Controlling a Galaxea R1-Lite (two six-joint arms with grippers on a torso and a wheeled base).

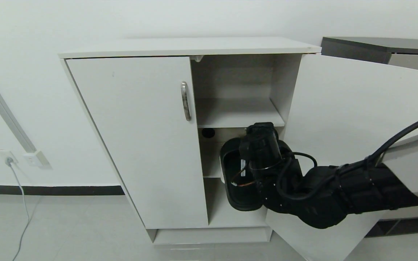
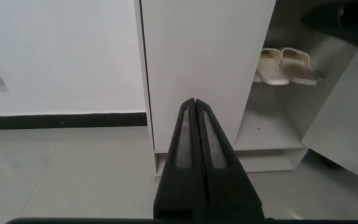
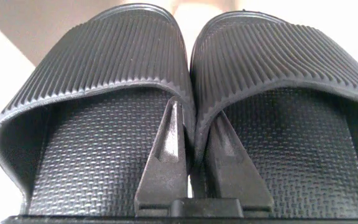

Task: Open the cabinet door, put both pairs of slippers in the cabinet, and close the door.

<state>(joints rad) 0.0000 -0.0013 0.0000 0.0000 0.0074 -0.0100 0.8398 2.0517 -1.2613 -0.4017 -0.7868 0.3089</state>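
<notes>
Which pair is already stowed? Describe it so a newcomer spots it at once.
Find the white cabinet, whose right door hangs open. Inside that open side, on the shelf above the bottom compartment, lies the pale pair of slippers. Unlike the black ribbed pair clamped in the right gripper, it is light-coloured and untouched.

A plain indoor room is shown. This is indicated by a white wall (image 1: 31, 36), tiled floor (image 1: 85, 224), socket (image 1: 7, 156) and cabinet (image 1: 132, 145).
</notes>
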